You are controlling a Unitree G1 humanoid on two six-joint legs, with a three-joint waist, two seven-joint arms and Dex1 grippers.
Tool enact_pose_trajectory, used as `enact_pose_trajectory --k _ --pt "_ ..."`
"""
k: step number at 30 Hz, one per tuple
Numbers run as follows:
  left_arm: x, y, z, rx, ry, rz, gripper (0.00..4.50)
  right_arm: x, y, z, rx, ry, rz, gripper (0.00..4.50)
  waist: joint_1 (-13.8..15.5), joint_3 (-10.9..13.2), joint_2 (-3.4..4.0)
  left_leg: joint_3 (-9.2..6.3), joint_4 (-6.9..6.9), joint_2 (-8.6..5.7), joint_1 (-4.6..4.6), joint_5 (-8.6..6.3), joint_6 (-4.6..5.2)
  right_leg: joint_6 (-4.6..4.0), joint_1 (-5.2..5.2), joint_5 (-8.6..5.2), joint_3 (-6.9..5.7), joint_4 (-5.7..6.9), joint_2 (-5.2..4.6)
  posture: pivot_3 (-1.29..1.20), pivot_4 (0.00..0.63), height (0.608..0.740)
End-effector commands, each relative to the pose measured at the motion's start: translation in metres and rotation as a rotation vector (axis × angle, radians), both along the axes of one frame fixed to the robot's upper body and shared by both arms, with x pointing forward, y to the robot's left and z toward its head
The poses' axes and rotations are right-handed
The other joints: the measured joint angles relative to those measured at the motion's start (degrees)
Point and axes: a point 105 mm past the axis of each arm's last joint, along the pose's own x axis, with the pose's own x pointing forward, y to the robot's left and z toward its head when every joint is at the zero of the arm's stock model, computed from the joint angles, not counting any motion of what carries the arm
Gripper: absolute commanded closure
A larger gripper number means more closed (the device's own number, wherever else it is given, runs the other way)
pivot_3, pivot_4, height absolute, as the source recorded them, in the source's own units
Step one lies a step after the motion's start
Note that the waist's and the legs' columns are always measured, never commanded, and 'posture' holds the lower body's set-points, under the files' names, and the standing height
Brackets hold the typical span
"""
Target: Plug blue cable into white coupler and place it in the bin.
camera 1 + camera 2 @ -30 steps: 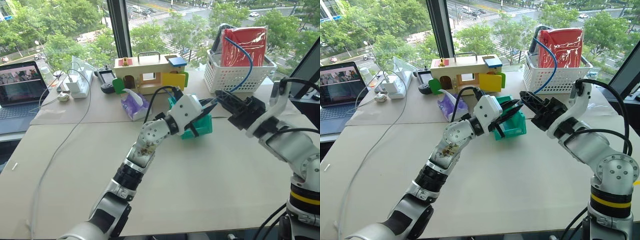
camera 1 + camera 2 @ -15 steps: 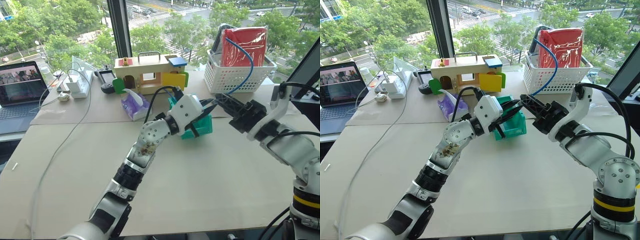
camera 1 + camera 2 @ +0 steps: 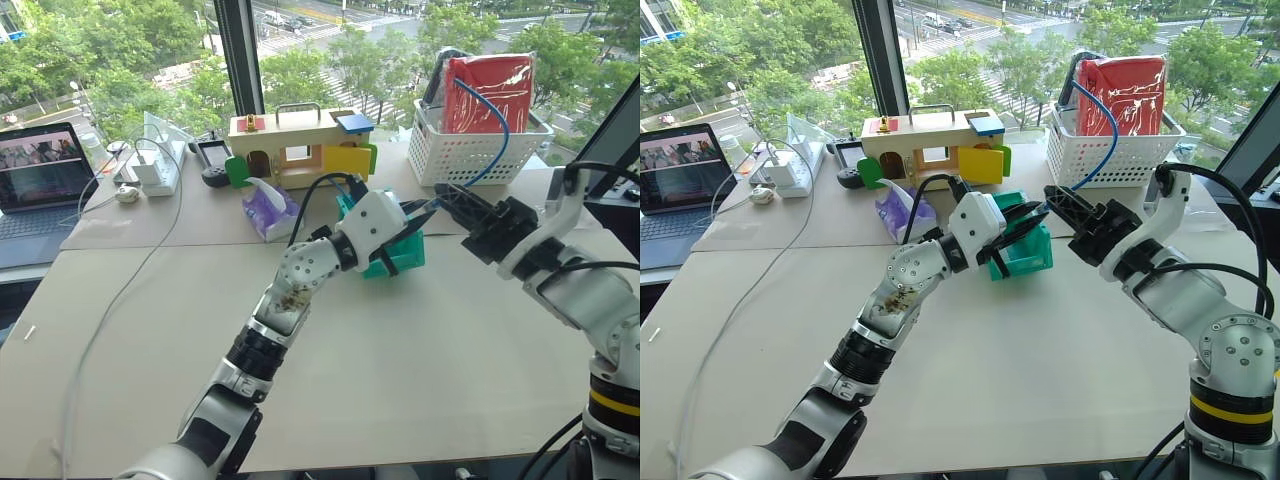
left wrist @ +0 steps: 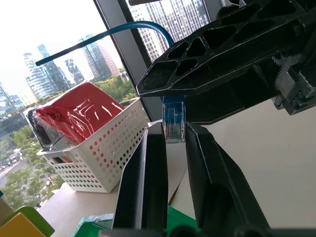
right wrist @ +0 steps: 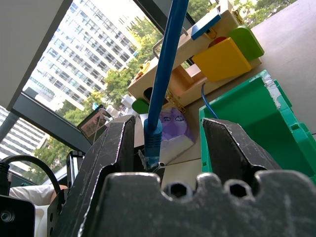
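The blue cable [image 3: 497,125] arcs in front of the white basket down into my right gripper [image 3: 447,197], which is still closing on it close to its clear plug [image 4: 174,123]. In the left wrist view that plug hangs just past my left fingers [image 4: 148,173], under the right gripper's black finger. My left gripper [image 3: 424,208] is shut and held tip to tip with the right one, above the teal-green bin [image 3: 398,256] on the table. The right wrist view shows the cable [image 5: 165,74] running between its fingers, with the bin [image 5: 247,123] beyond. The white coupler is hidden.
A white lattice basket [image 3: 480,150] with a red packet stands at the back right. A wooden toy box [image 3: 300,140] and a purple tissue pack [image 3: 268,212] sit behind the bin. A laptop [image 3: 40,170], a power adapter [image 3: 150,170] and a long white cord are at the far left.
My right gripper's fingers are closing from a spread stance onto the blue cable. The left arm has stayed still.
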Motion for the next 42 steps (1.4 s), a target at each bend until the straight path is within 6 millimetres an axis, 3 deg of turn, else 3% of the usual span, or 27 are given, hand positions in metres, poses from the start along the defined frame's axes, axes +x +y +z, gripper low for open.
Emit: enact_pose_trajectory --k 1,11,14,19,22,23,27,31,33,38,41,42 --pt "-0.004 0.001 0.017 -0.039 -0.053 -0.009 3.90 -0.004 -0.002 0.013 0.009 -0.050 -0.007 4.48 0.0 0.0 0.00 0.00 0.00 0.00 0.00 0.00 0.00 0.00 0.00 0.00 0.00 0.00 0.00 0.00 0.150 0.740" --pt "-0.005 0.002 0.017 -0.071 -0.002 -0.039 3.90 -0.002 0.002 0.016 0.016 -0.061 0.005 4.48 0.0 0.0 0.00 0.01 0.00 0.00 0.00 0.00 0.00 0.00 0.00 0.00 0.00 0.00 0.00 0.00 0.150 0.740" --pt "-0.009 0.009 0.021 -0.136 0.073 -0.113 3.11 0.000 0.000 0.018 0.018 -0.068 -0.001 4.50 0.0 0.0 0.00 0.00 0.00 0.00 0.00 0.00 0.00 0.00 -0.01 0.00 0.00 0.00 0.00 0.00 0.150 0.740" --pt "-0.002 0.023 0.015 -0.098 0.129 -0.111 1.36 0.004 -0.008 0.027 0.028 -0.102 -0.039 4.50 -0.2 0.0 0.00 0.00 0.00 0.00 0.02 0.00 0.00 0.00 0.00 0.00 0.01 0.01 0.01 0.00 0.150 0.740" --pt "0.010 0.052 0.018 -0.097 0.132 -0.053 0.22 0.007 -0.022 0.039 0.039 -0.138 -0.088 4.50 -0.4 0.0 0.00 0.01 0.00 0.00 0.01 0.00 0.00 0.00 -0.01 0.00 0.01 0.02 0.01 0.00 0.150 0.740" --pt "0.019 0.073 0.022 -0.124 0.145 -0.008 0.05 0.006 -0.025 0.043 0.035 -0.152 -0.093 4.50 -0.5 0.0 0.00 0.01 0.00 0.00 0.01 0.00 0.00 0.00 -0.03 0.00 0.01 0.02 0.01 0.00 0.150 0.740" --pt "0.044 0.151 0.025 -0.121 0.147 0.197 0.05 0.005 -0.022 0.048 -0.009 -0.171 -0.056 4.50 -1.3 0.0 0.02 0.01 -0.04 0.07 0.06 0.00 -0.01 0.00 -0.09 0.00 0.01 0.04 0.09 0.00 0.150 0.740" --pt "0.032 0.195 0.019 -0.041 0.165 0.160 0.05 0.007 -0.013 0.044 -0.042 -0.173 -0.005 4.50 -1.5 0.0 0.04 0.03 -0.10 0.08 0.11 0.00 0.00 -0.01 -0.08 0.00 -0.01 0.06 0.09 0.00 0.150 0.740" --pt "0.022 0.208 0.004 0.046 0.205 0.111 0.05 0.008 -0.007 0.041 -0.059 -0.171 0.024 4.50 -1.5 0.0 0.04 0.03 -0.08 0.04 0.09 -0.03 0.04 0.01 -0.05 0.01 -0.02 0.09 0.04 0.00 0.150 0.740" --pt "-0.008 0.240 -0.056 0.343 0.362 -0.020 0.05 0.008 0.006 0.038 -0.091 -0.176 0.098 4.50 -1.5 0.0 0.06 0.03 -0.09 0.02 0.07 -0.06 0.09 0.09 -0.06 0.06 -0.04 0.06 0.03 0.00 0.150 0.740" --pt "-0.014 0.249 -0.073 0.393 0.436 -0.075 0.05 0.009 0.007 0.036 -0.098 -0.174 0.103 4.50 -1.1 0.0 0.06 0.02 -0.09 0.02 0.06 -0.07 0.11 0.08 -0.08 0.07 -0.06 0.02 0.02 0.00 0.150 0.740" --pt "-0.012 0.253 -0.087 0.463 0.451 -0.056 0.05 0.009 0.006 0.036 -0.100 -0.172 0.102 4.50 -0.8 0.0 0.06 0.02 -0.07 0.02 0.06 -0.08 0.12 0.08 -0.06 0.07 -0.07 0.01 0.02 0.00 0.150 0.740"
